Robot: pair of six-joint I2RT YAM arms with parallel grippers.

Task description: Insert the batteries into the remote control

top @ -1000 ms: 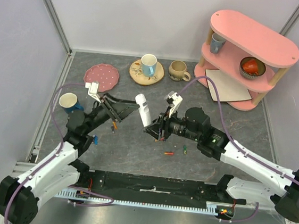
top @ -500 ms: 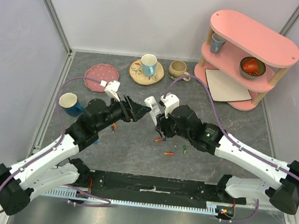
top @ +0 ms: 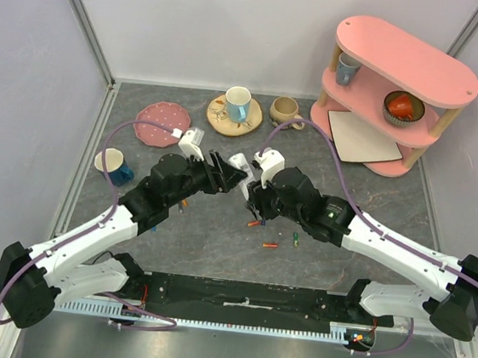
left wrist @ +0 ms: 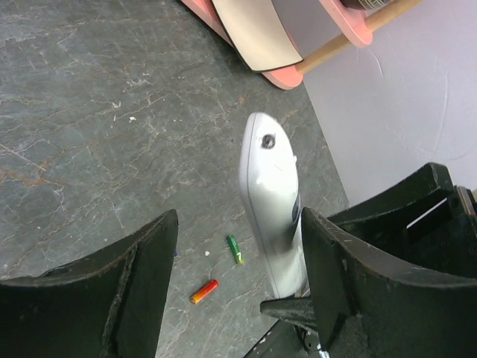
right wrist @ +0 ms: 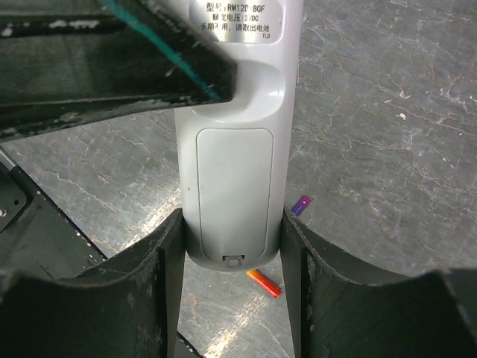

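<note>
White plastic sits between the right gripper's (right wrist: pixel 232 246) jaws. They are closed on the lower end of the remote control (right wrist: pixel 235 149), one finger against each long edge, with its back face toward the right wrist camera. The remote is held clear of the grey table (left wrist: pixel 89 112).

The battery cover (right wrist: pixel 232 194) lies flush in the remote's back with its latch tab seated, so the compartment is not yet opened.

The left gripper (left wrist: pixel 238 215) has its jaws apart, straddling the remote's upper end. One finger crosses the printed label in the right wrist view; I cannot tell whether it touches.

Batteries lie loose on the table beneath the remote:
- purple battery (right wrist: pixel 300 205), showing just beside the remote's edge
- red-orange battery (left wrist: pixel 203 291) and green battery (left wrist: pixel 235 249), near each other beyond the remote's lower end

Judgement: early stage. The remote is lifted and presented for two-arm work. Left to do: cover off, each cell picked up and seated, cover back on.
</note>
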